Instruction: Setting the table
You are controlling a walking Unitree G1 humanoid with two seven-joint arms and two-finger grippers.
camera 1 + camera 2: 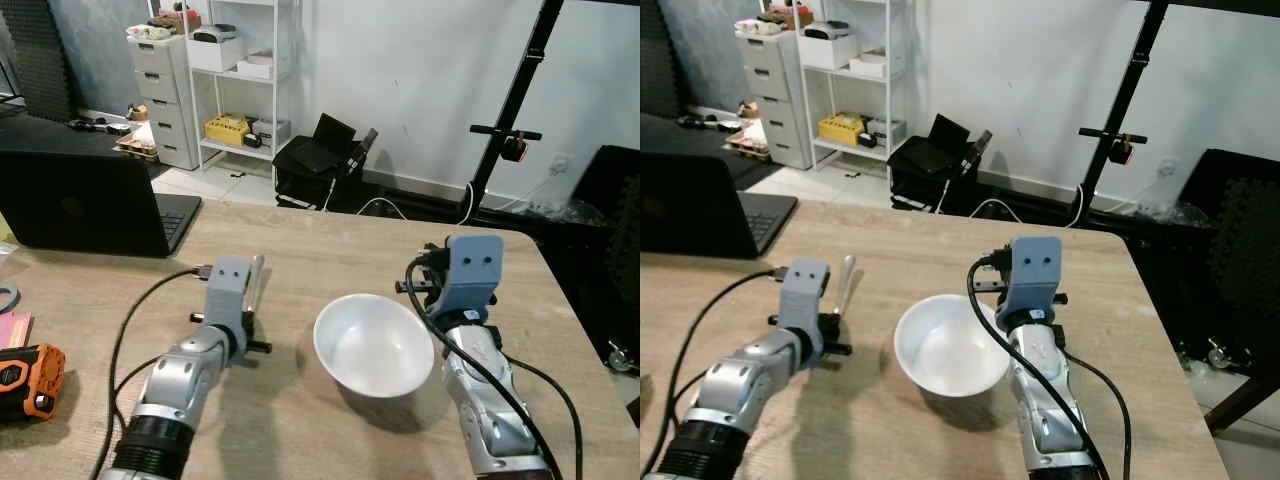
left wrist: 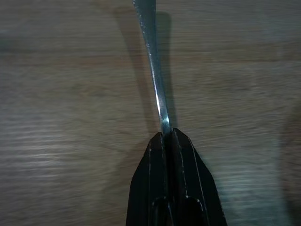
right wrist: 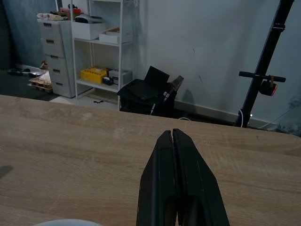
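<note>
A white bowl (image 1: 373, 343) sits on the wooden table (image 1: 330, 250) between my two arms. My left gripper (image 2: 167, 134) is shut on a thin silver utensil (image 2: 157, 84), which runs forward from the fingertips just above the tabletop. From the head, that utensil (image 1: 256, 278) pokes up past the left wrist, left of the bowl. My right gripper (image 3: 172, 134) is shut with nothing between its fingers, and it points across the table toward the wall. Its wrist (image 1: 470, 270) stands just right of the bowl, and the bowl's rim (image 3: 66, 222) peeks in beside it.
An open black laptop (image 1: 90, 205) sits at the table's far left. An orange and black tool (image 1: 25, 380) and a pink item (image 1: 12, 328) lie at the left edge. Beyond the table are shelves (image 1: 245, 70), a black bag (image 1: 315, 160) and a black stand (image 1: 510, 130).
</note>
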